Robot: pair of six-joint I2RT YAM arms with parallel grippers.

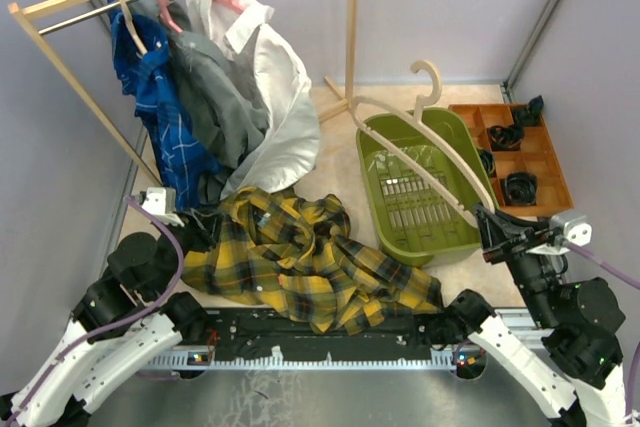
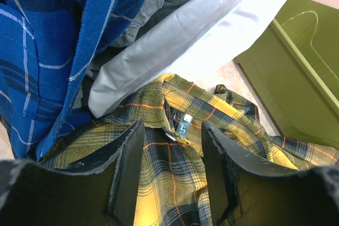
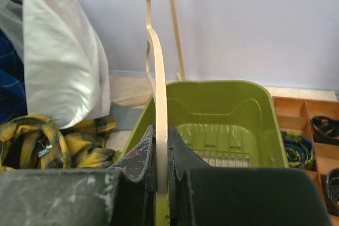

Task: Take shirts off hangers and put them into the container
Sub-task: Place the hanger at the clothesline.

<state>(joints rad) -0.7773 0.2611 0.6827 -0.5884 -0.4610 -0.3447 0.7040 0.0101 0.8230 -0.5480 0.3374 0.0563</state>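
- The plaid shirt (image 2: 161,183) passes beneath the spread fingers of the left gripper (image 2: 172,128) and off the bottom edge. The tag (image 2: 184,126) on its collar, just ahead of the fingertips, shows a mark like an S or a 5.
- Left of that gripper, the blue checked shirt (image 2: 42,35) is cut by the top and left edges. To the gripper's right, the olive-green container (image 2: 296,78) runs off the frame.
- The lower stretch of the pale wooden hanger (image 3: 159,78) is visible between the closed fingers of the right gripper (image 3: 160,133). Its far end leaves the top edge above them.
- Right of that gripper, the orange tray (image 3: 296,109) is cropped, and the dark rolled items (image 3: 294,149) in it cannot be identified.
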